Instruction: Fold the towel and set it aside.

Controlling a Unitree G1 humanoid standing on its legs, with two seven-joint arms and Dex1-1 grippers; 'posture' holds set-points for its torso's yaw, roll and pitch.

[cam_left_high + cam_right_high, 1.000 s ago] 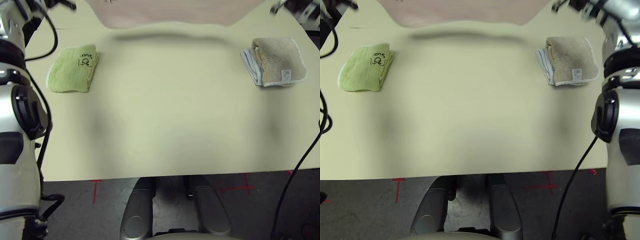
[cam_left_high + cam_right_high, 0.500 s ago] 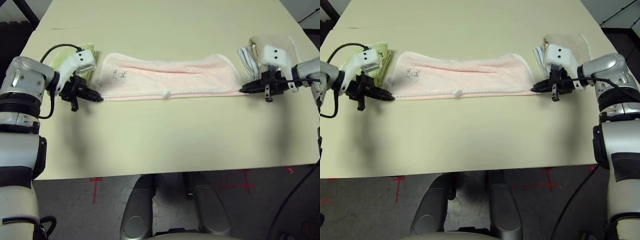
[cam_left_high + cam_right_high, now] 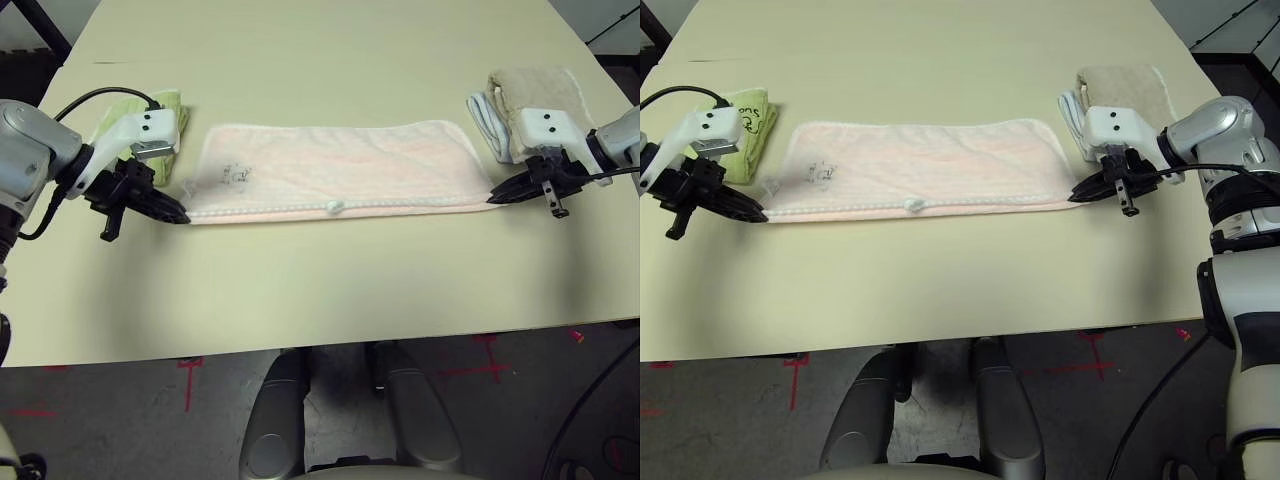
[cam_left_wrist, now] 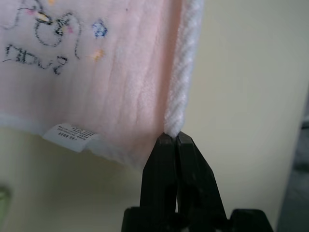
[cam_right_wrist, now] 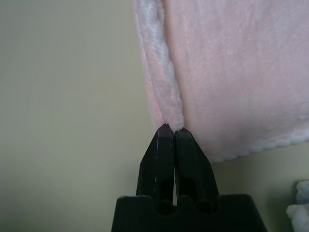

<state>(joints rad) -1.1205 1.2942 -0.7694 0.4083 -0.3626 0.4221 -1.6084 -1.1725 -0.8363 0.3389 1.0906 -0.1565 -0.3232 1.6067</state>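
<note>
Left gripper (image 3: 178, 216) is closed on the near left corner of the towel (image 3: 340, 178), and right gripper (image 3: 495, 199) is closed on the near right corner; in both wrist views the black fingers are pressed together w/ the white trim caught at their tips, so each one pinches a corner. Towel lies on the table (image 3: 330, 290) as one long strip, stretched left to right between the 2 grippers, approx. in the middle of the far half of the table; it looks already folded once along its length, since the near edge is thick and rolled w/ a small white tab in the middle, but how many layers I cannot tell for sure; the small dark figure w/ lettering (image 3: 237, 175) is face up near the left end. Green towel (image 3: 130, 118) is just beside the left end, partly behind the left gripper; beige towel (image 3: 535, 95) is just beside the right end; both already folded and not part of this job. Progress, in my judgement: early to middle; the first fold seems done; still to do are the fold(s) across the length, e.g. bringing one end over to the other, then putting the towel aside; nothing of that is started yet.
</note>
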